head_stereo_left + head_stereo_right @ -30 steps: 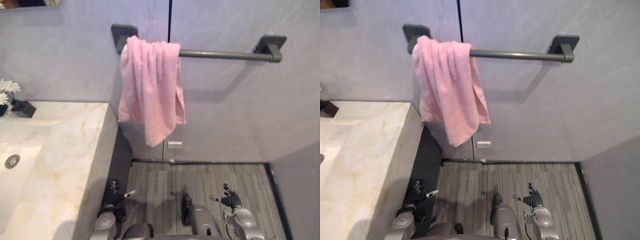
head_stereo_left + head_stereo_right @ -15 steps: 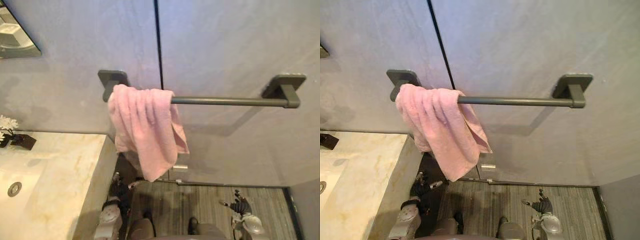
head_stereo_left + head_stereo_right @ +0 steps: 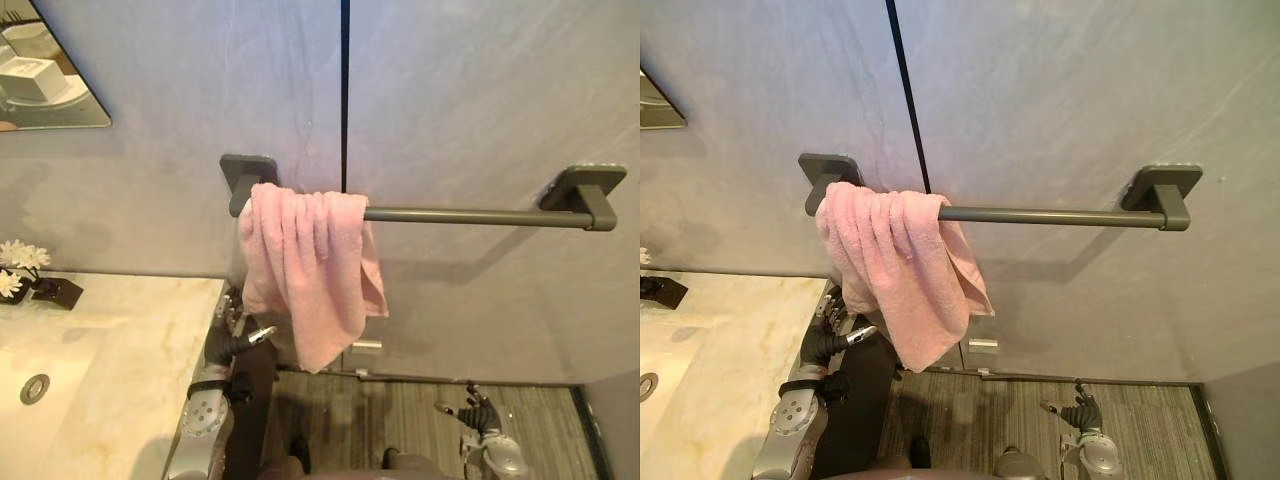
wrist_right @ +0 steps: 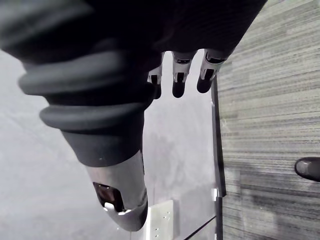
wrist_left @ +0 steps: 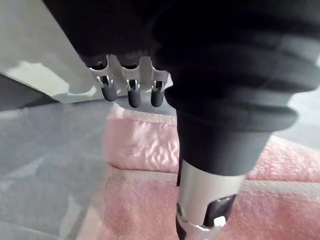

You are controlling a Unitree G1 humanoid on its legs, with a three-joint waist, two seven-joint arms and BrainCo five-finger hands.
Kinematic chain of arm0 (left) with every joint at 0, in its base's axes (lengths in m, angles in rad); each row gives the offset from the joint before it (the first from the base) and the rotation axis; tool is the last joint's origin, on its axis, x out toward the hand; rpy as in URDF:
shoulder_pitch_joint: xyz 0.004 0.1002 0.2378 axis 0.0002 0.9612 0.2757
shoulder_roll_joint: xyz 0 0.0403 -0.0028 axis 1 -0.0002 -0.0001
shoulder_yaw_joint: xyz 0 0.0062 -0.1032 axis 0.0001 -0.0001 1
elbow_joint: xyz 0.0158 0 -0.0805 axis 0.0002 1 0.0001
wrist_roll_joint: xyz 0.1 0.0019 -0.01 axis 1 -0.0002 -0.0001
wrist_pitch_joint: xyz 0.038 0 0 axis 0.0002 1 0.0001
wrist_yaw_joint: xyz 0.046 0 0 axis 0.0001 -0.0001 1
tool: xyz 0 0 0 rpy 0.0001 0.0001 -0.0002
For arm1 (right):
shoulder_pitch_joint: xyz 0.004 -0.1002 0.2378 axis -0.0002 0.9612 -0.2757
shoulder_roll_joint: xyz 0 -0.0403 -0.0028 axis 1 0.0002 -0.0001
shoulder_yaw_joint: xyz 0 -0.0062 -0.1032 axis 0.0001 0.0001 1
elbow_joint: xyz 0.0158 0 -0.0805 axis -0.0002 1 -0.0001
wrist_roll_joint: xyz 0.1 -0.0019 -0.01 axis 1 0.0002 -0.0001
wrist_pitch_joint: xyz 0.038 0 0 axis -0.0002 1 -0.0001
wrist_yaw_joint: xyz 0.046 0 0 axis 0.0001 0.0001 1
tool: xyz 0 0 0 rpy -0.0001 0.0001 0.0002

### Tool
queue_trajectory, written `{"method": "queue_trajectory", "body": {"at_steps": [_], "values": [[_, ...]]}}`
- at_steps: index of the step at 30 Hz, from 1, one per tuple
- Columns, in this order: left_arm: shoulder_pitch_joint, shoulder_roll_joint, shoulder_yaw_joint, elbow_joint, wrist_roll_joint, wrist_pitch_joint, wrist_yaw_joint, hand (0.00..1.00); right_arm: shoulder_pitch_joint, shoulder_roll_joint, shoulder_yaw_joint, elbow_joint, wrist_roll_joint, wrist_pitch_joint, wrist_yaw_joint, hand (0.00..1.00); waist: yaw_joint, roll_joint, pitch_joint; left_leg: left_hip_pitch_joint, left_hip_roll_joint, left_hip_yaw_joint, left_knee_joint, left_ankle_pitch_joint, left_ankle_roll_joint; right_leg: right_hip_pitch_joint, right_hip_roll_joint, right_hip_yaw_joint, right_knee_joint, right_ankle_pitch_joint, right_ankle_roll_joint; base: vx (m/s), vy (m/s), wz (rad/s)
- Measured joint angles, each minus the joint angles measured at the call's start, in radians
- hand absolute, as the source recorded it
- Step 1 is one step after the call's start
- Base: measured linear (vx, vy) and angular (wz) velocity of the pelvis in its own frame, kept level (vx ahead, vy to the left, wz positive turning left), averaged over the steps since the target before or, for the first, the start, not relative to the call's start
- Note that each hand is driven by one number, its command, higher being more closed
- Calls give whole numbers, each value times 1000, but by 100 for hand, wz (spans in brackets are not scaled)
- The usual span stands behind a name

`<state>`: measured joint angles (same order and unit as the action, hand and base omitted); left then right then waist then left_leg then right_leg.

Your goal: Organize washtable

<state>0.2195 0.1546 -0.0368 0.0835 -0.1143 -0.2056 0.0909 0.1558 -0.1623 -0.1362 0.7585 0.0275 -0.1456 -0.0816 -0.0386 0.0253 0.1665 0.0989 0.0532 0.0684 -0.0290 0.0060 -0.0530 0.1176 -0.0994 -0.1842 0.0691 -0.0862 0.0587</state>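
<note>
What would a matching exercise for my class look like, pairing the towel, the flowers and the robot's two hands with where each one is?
Things:
1. towel
2. flowers
3. left hand
4. right hand

Places:
A. low over the floor, apart from the counter
B. bunched over the left end of the rail
C. at the back of the counter, by the wall
D. beside the counter's edge, close to the towel

Pairs: 1-B, 2-C, 3-D, 4-A

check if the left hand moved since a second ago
Yes. The left hand rose: earlier well below the pink towel, it is now beside its lower part, level with the top of the washtable.
</note>
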Motion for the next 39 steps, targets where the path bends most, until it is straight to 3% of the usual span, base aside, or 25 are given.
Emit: {"method": "queue_trajectory", "body": {"at_steps": [7, 8, 13, 18, 22, 27, 33, 39], "values": [[-67, 41, -92, 1, 62, -1, 2, 0, -8, -2, 63, -5, -28, 0, 23, 0, -2, -10, -9, 26, 0, 7, -43, 28, 2, 0, 4, 13, -6, 14, 3, -57, -3, -5], [-70, 50, -111, 3, 80, -1, 2, 100, -10, -2, 79, -24, -31, 1, 26, 0, -2, -11, -10, 33, 1, 18, -46, 28, 3, 1, 6, 26, -10, 19, 4, -56, 9, -20], [-134, 61, -157, 84, 145, 0, 2, 100, -20, -2, 144, -116, -37, 1, 41, 0, -6, -17, -15, 42, 0, 42, -65, 38, 5, 4, 10, 52, -47, 50, 8, -50, 5, -17], [-150, 67, -158, 89, 166, 0, 14, 100, -21, 0, 158, -247, -37, -2, 40, 0, -28, -20, -17, 39, -1, 54, -65, 38, 5, 3, 10, 66, -69, 64, 10, -20, 4, -10], [-161, 74, -156, 88, 166, -1, 27, 100, -18, -6, 184, -432, -37, -6, 40, 0, -34, -21, -17, 37, 0, 73, -65, 38, 4, 0, 14, 86, -92, 82, 10, -4, 0, -16], [-160, 87, -155, 86, 166, -2, 45, 100, -23, -70, 224, -640, -35, -48, 64, 0, -25, -29, -22, 38, 2, 85, -65, 37, 4, -2, 14, 101, -95, 84, 12, -4, -5, -7], [-159, 84, -158, 83, 165, -11, 45, 100, -65, -143, 300, -671, -18, -66, 87, 0, -25, -36, -27, 38, 8, 96, -66, 37, 4, -2, 15, 115, -93, 88, 12, -17, -7, -6], [-159, 69, -196, 82, 165, -18, 46, 100, -129, -159, 428, -669, 21, -66, 104, 0, -16, -28, -50, 19, 13, 85, -66, 38, 5, -18, 18, 107, -91, 89, 11, -3, -5, 3]]}}
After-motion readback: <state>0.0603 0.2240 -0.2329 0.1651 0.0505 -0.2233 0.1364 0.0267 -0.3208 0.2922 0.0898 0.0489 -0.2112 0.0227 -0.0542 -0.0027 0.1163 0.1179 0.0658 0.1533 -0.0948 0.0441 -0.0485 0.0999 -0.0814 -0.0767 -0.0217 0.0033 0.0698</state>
